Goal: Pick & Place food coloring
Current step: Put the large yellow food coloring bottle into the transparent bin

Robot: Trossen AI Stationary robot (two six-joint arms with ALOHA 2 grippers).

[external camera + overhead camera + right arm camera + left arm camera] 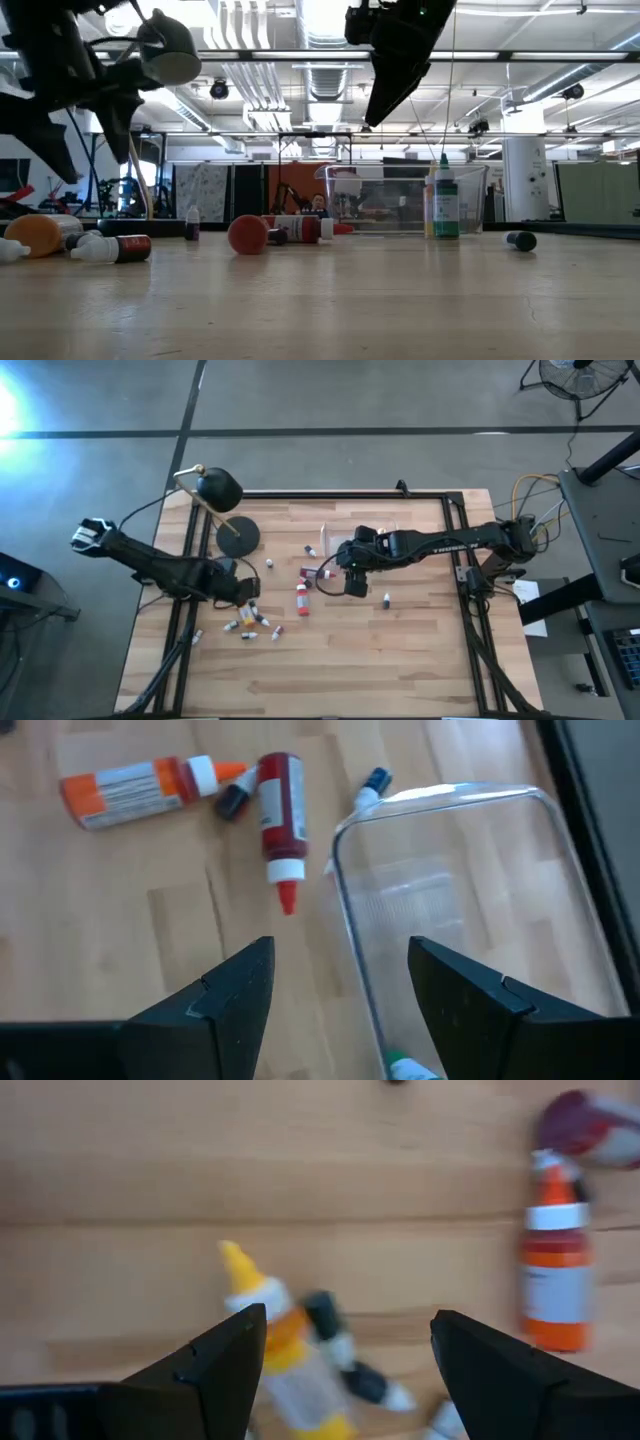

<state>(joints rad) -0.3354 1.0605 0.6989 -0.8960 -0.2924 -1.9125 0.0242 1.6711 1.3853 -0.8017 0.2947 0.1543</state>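
Grey concrete floor (330,400) surrounds the wooden table (400,660). A floor fan (580,375) stands beyond the table's far right corner. Overhead, exposed ducts (320,75) and ceiling lights; a white column (527,190) behind.

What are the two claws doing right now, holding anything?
Left gripper: open, empty, above the yellow-tipped bottle.
Right gripper: open, empty, over the clear tub's rim.
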